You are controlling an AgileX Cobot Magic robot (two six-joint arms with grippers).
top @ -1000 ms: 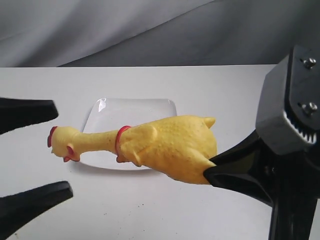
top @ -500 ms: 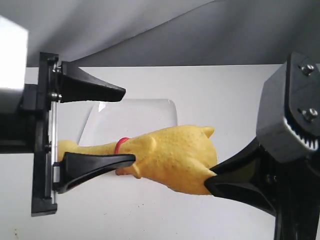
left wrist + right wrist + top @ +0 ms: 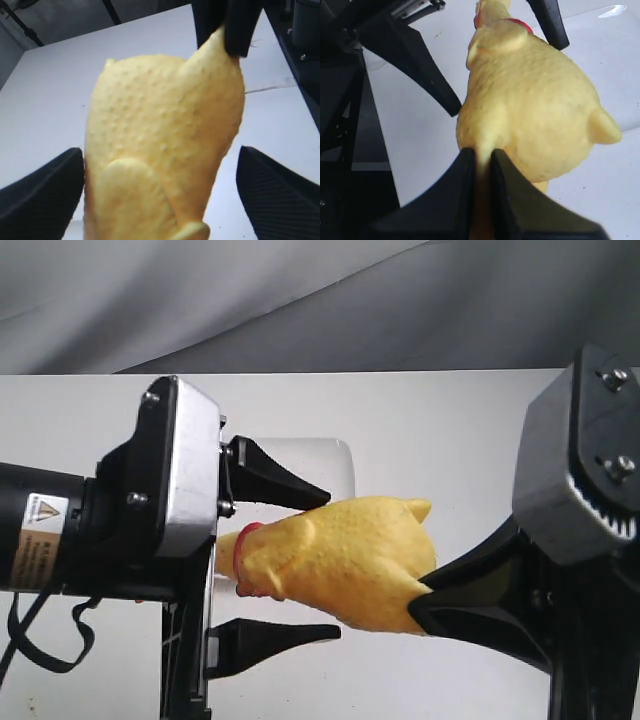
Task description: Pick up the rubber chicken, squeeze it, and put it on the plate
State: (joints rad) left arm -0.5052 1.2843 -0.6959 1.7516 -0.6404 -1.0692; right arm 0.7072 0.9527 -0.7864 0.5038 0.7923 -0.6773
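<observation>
The yellow rubber chicken [image 3: 345,555] hangs level above the white table, its tail end pinched in my right gripper [image 3: 422,597], which is shut on it; the right wrist view shows the rubber squashed between the jaws of that gripper [image 3: 482,152]. My left gripper [image 3: 322,565] is open and straddles the plump body, one finger [image 3: 285,490] above and one below. In the left wrist view the body [image 3: 160,130] fills the gap of this gripper [image 3: 160,192], close to one pad [image 3: 47,197] and apart from the other. The red collar [image 3: 245,540] shows; head and most of the neck are hidden. A corner of the white plate [image 3: 335,462] shows behind.
The left arm's black and silver wrist [image 3: 150,510] with its dangling cable [image 3: 40,640] blocks the left half of the exterior view. The right arm's housing [image 3: 585,480] fills the right edge. A grey cloth [image 3: 320,300] hangs behind the white table [image 3: 460,420].
The left gripper has slid rightward along the chicken from the neck onto the body, hiding the head and most of the plate. The right gripper and chicken have stayed put.
</observation>
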